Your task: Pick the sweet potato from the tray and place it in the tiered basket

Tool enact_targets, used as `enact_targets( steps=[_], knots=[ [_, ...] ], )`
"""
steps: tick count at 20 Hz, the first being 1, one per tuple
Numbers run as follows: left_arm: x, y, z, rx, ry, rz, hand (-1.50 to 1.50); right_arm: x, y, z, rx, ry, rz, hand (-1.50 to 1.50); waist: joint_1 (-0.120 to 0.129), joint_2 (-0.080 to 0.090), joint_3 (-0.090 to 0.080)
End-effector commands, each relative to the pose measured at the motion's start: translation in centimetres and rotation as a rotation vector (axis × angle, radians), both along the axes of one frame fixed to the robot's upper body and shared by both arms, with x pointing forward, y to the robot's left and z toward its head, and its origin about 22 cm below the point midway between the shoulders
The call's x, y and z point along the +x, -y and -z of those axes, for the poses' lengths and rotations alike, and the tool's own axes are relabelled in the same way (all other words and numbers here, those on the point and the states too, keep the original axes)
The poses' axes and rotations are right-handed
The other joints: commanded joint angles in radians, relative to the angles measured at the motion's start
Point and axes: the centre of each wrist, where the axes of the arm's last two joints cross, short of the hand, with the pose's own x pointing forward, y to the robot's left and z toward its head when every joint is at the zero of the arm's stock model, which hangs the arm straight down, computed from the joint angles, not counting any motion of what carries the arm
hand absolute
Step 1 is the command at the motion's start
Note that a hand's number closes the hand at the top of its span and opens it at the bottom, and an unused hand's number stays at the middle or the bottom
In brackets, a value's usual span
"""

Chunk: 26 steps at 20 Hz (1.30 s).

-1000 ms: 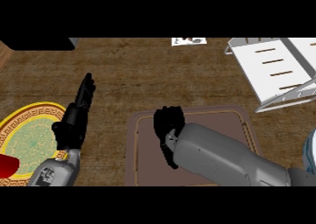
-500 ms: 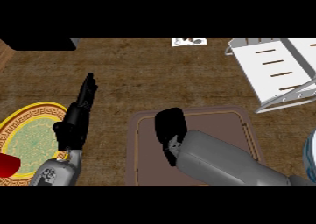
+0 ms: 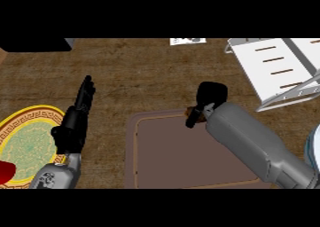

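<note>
Right black robot hand (image 3: 210,98), fingers curled round the partly hidden orange-brown sweet potato (image 3: 195,116), above the brown rectangular tray's (image 3: 181,155) far edge. Transport step, judging by this; next, carry to the white tiered basket (image 3: 280,66). Left hand (image 3: 76,119) rests open.

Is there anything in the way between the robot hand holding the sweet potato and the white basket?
Nothing visible. The right robot hand is curled round the brown sweet potato above the far edge of the brown rectangular tray. Only bare wooden counter lies between it and the white tiered basket at the upper right.
</note>
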Motion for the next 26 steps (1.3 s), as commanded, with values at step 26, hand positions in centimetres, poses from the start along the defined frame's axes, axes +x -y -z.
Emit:
enact_targets(
  steps=[26],
  knots=[
    [1.3,3.3,-1.4,0.008,0.013,0.135,0.00,11.1,15.4,-25.0,-0.320,0.575,1.171,1.50,0.127,0.016,-0.011]
  ],
)
